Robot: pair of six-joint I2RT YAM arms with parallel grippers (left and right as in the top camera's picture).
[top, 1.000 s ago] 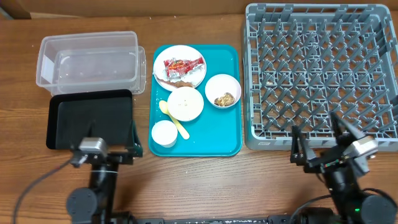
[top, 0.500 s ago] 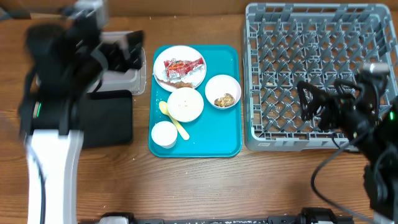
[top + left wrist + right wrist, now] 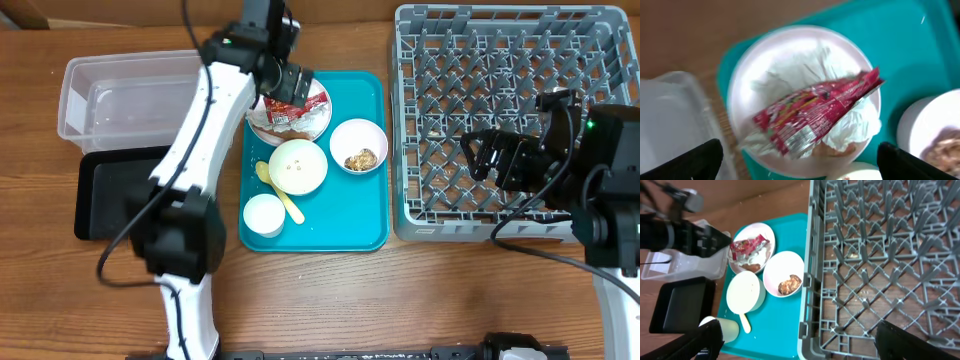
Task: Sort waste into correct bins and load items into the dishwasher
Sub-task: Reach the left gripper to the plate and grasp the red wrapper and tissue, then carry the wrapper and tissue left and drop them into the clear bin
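Both arms are reaching out from the near edge of the bench [image 3: 330, 300], where they were sitting folded a second ago, so we are now beginning the sort in earnest. Nearest us on the teal tray [image 3: 350, 225], the small white cup [image 3: 264, 214] and the yellow spoon [image 3: 287, 203] are lying just as before. Behind them, the whitish bowl [image 3: 298, 166] and the pink bowl [image 3: 359, 146] with its brown food lump [image 3: 361, 159] are likewise staying put.

Toward the right edge, the right claw [image 3: 492, 160] is hanging over the near half of the dish rack [image 3: 500, 60], fingers spread apart and carrying nothing; we are judging that it is waiting its turn. By the left edge, the black tray [image 3: 110, 200] is showing no waste yet.

Farther back, the left claw [image 3: 800, 157] is hovering over the pale pink plate [image 3: 747, 70] at the tray's far-left corner. Its fingers are standing wide apart on either side of the red snack wrapper [image 3: 815, 107], gripping nothing. The wrapper is still resting on the white napkin [image 3: 790, 70] on that plate. At the far-left corner, the clear tub [image 3: 140, 95] is also showing no waste. We are reading this as the approach to a first pick, the wrapper, with every dish still waiting for the rack.
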